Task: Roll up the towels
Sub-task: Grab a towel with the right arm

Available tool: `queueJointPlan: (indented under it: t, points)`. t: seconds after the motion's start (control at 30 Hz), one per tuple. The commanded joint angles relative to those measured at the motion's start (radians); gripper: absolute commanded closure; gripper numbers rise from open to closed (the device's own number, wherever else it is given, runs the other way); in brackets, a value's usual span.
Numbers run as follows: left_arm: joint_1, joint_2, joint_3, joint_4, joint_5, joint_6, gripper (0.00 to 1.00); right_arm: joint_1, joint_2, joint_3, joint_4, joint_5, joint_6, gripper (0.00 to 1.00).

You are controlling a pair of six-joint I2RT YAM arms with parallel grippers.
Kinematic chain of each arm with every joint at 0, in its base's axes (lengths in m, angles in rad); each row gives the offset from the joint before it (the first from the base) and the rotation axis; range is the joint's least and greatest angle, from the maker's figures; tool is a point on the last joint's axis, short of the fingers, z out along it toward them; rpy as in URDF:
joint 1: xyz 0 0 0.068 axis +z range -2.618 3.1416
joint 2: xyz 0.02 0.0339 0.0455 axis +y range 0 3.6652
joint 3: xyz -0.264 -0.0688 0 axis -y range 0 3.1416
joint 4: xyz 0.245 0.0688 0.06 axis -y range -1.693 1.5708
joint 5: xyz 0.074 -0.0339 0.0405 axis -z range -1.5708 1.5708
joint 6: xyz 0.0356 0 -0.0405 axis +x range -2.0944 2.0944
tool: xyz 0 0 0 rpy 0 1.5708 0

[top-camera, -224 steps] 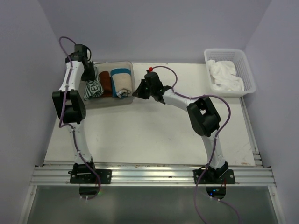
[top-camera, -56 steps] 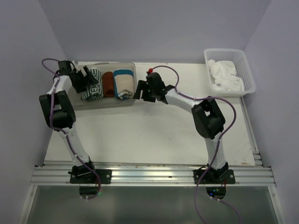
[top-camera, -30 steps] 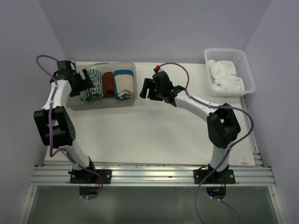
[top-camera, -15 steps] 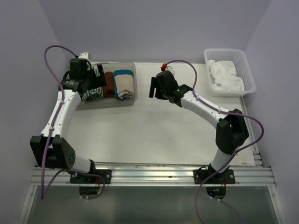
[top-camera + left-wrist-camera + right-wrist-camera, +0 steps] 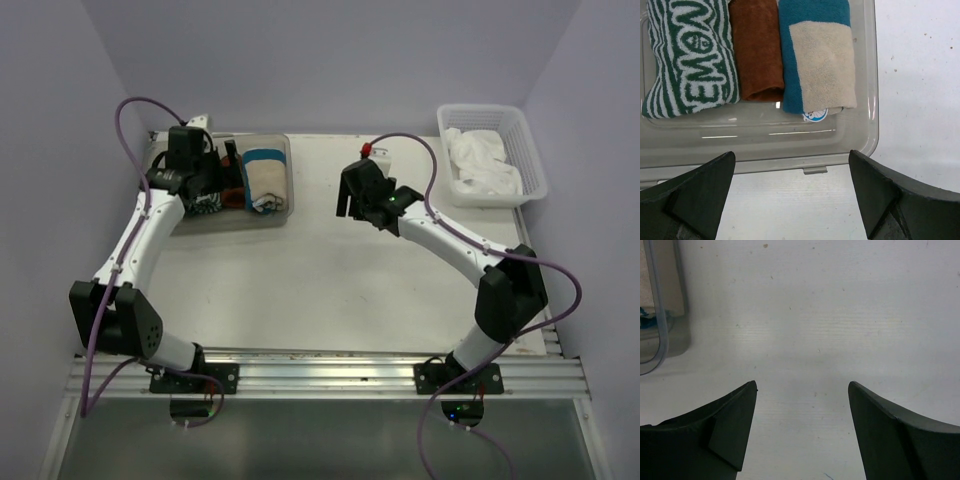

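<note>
Three rolled towels lie side by side in a clear bin [image 5: 790, 161]: a green-and-white striped one [image 5: 687, 55], a brown one [image 5: 756, 50] and a blue-and-beige one [image 5: 820, 55]. My left gripper [image 5: 791, 152] hovers open above the bin's near rim, holding nothing. In the top view the left gripper [image 5: 210, 178] covers part of the striped towel, and the blue-and-beige towel [image 5: 265, 180] shows beside it. My right gripper [image 5: 802, 383] stands open over bare table, right of the bin's corner [image 5: 660, 340]. The right gripper [image 5: 350, 197] is empty. Crumpled white towels [image 5: 482, 160] fill a basket.
The white basket [image 5: 540, 185] stands at the table's back right corner. The clear bin [image 5: 285, 215] sits at the back left. Purple walls close in the table on the left, back and right. Both arm bases are bolted to the near rail.
The left gripper has swung from the bin's left end to over its towels. The right gripper has drawn away from the bin to the right and opened wide.
</note>
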Motion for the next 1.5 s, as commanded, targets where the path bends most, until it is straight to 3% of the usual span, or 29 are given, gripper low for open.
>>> queueJointPlan:
  t: [0.0,0.23,0.43,0.6,0.87,1.13,1.23,1.37,1.47]
  points:
    - [-0.031,-0.034,0.017,0.022,-0.055,0.003,0.0,0.002,-0.069,-0.006,0.007,0.065,0.004,0.22]
    - [-0.071,-0.126,-0.037,0.082,-0.092,0.029,0.0,0.002,-0.07,-0.009,0.027,0.074,-0.015,0.22]
    - [-0.203,-0.194,-0.12,0.14,-0.21,0.046,0.0,0.002,-0.063,0.005,0.023,0.079,-0.036,0.23]
    - [-0.219,-0.321,-0.252,0.214,-0.14,0.045,0.0,0.001,-0.112,-0.041,0.05,0.126,-0.025,0.23]
    - [-0.217,-0.387,-0.319,0.206,-0.129,0.048,0.0,0.001,-0.162,-0.101,0.085,0.166,-0.015,0.22]
    - [-0.219,-0.349,-0.316,0.201,-0.013,0.055,0.0,0.002,-0.172,-0.113,0.088,0.177,-0.018,0.22]
    - [-0.24,-0.298,-0.287,0.195,-0.011,0.034,0.0,0.002,-0.195,-0.142,0.116,0.163,-0.035,0.14]
    - [-0.362,-0.159,-0.194,0.168,-0.15,0.029,0.01,-0.002,-0.227,-0.193,0.148,0.169,-0.052,0.04]
    - [-0.447,-0.052,-0.114,0.145,-0.218,0.014,0.06,-0.012,-0.233,-0.193,0.133,0.185,-0.061,0.03]
